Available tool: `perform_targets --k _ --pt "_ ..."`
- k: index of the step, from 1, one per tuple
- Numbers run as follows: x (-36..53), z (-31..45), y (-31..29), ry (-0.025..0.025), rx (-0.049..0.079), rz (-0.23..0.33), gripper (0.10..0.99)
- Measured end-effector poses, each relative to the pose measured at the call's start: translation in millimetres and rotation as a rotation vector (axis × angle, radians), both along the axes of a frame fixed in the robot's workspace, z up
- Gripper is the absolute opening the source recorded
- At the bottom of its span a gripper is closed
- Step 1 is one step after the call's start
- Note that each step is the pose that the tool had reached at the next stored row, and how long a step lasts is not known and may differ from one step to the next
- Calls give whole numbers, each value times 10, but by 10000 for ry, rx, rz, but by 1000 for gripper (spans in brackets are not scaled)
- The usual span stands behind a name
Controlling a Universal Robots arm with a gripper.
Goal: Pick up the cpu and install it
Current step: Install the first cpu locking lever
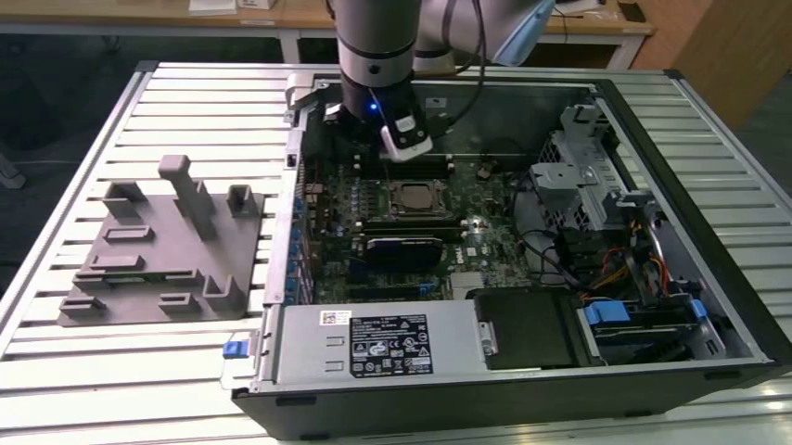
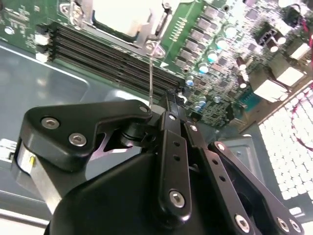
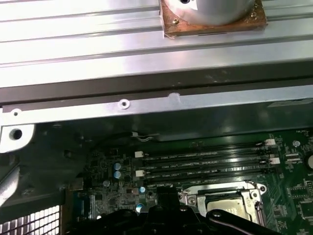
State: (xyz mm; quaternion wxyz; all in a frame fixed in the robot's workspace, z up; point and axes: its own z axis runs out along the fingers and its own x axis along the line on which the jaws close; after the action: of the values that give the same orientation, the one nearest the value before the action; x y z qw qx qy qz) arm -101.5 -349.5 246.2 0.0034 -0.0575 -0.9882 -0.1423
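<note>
Hand (image 1: 389, 148) hovering just beside socket (image 1: 415, 197), on RAM-slot side; how far open, can't tell. Cpu (image 2: 120, 14) sitting inside socket, pale top showing. Judging: pickup + placing looking done, latch check prob. remaining.

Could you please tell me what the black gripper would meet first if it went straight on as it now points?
The black gripper would probably meet the long black memory slots on the green motherboard, just beside the metal-framed square socket, though depth is unclear.
</note>
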Motion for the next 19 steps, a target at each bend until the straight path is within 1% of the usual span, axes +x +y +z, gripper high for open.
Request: perform_targets --k 3,8,11,13,17,18,19 --pt "84 0 2 2 -11 -2 106" --pt "251 -1 7 5 -61 -1 106" --pt "322 -1 7 4 -108 -1 106" --pt "345 -2 7 3 -152 -5 106" --pt "345 -1 7 4 -162 -6 106" --pt "345 -1 7 -8 -168 -8 106" --pt "345 -1 7 -34 -172 -24 106"
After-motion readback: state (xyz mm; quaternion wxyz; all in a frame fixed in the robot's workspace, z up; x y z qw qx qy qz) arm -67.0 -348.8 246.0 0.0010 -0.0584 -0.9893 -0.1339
